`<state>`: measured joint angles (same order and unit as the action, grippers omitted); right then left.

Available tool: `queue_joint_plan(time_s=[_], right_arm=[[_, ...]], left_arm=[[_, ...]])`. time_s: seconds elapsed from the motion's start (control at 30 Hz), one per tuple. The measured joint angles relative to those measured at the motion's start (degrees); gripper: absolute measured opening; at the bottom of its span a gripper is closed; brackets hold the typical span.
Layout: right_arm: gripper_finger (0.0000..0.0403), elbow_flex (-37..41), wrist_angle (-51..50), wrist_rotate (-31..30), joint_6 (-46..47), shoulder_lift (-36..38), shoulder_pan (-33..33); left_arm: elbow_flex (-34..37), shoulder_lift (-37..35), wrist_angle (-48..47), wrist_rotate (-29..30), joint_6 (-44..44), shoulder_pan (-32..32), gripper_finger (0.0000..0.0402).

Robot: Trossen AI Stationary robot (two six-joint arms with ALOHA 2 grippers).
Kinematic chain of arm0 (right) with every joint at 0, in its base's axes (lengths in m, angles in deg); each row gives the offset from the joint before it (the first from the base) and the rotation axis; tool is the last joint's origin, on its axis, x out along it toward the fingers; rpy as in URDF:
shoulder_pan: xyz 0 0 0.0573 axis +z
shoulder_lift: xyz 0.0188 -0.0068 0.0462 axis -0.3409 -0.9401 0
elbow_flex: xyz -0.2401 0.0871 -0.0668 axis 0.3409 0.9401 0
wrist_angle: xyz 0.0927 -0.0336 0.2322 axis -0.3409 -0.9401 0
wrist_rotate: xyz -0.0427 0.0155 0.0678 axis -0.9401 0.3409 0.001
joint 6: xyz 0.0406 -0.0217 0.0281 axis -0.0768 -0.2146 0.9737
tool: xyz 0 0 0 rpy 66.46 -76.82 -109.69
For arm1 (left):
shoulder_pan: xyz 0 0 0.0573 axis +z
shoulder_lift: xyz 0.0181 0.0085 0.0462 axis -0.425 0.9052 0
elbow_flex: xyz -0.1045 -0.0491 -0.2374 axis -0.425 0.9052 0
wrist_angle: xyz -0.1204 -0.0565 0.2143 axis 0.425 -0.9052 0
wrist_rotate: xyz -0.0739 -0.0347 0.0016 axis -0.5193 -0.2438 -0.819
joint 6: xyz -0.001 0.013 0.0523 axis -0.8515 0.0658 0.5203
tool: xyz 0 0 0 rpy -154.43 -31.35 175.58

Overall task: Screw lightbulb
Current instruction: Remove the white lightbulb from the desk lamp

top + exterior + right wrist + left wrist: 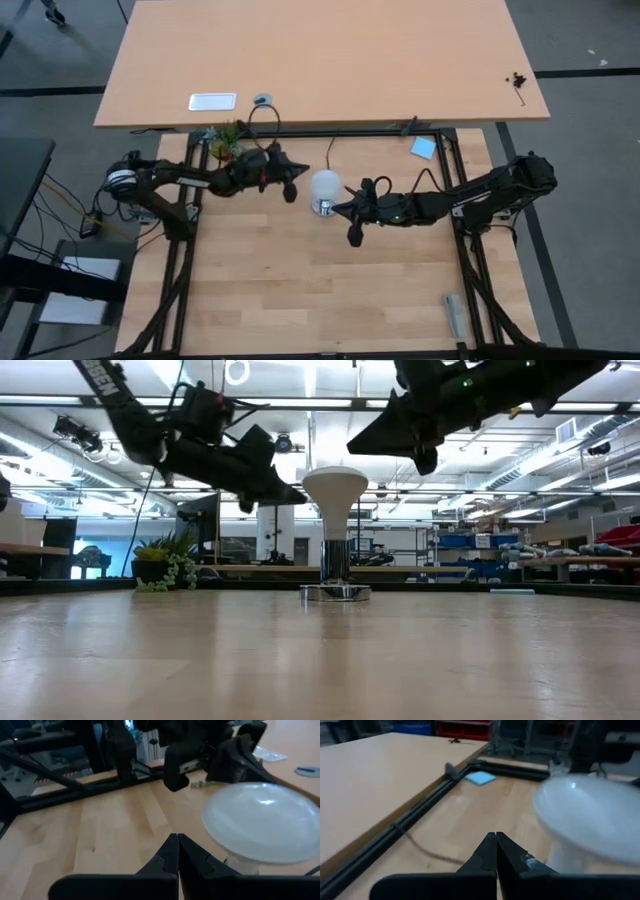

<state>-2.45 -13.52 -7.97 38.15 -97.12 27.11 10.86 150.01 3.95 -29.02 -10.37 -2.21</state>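
The white lightbulb (324, 187) stands upright, globe up. Its narrow silvery base sits in the round silver socket disc (335, 593) on the wooden table. My left gripper (293, 191) hovers shut just to the left of the globe, raised off the table. In its wrist view the shut fingers (496, 851) point past the globe (590, 817). My right gripper (339, 209) hovers shut just to the right of the bulb and above it (356, 444). In its wrist view the globe (262, 820) lies beside the fingertips (177, 851). Neither gripper holds anything.
A black cord (262, 120) runs from the socket toward the far edge, near a small green plant (227, 141). A blue paper square (423, 148) lies far right and a grey piece (455, 313) near right. A second table (330, 60) stands beyond.
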Motion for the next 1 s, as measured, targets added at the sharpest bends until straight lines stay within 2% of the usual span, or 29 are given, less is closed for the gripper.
queue_joint_plan(time_s=[0.17,0.33,0.7,1.0], right_arm=[[0.0009,-0.02,-0.3,0.27,-0.01,-0.46,-1.24],[0.0009,-0.03,-1.39,1.18,0.0,-0.96,-2.66],[0.0009,-0.02,-4.65,2.31,0.59,-0.92,-4.76],[0.0009,-0.02,-5.35,2.0,1.49,-0.92,-5.86]], left_arm=[[-6.15,4.51,0.11,-9.65,0.19,1.88,0.0],[-11.01,8.91,-1.91,-14.97,0.73,1.99,0.0],[-12.17,10.65,-2.0,-17.51,0.65,1.86,0.0],[-11.71,10.63,-2.71,-17.29,0.56,1.9,0.0]])
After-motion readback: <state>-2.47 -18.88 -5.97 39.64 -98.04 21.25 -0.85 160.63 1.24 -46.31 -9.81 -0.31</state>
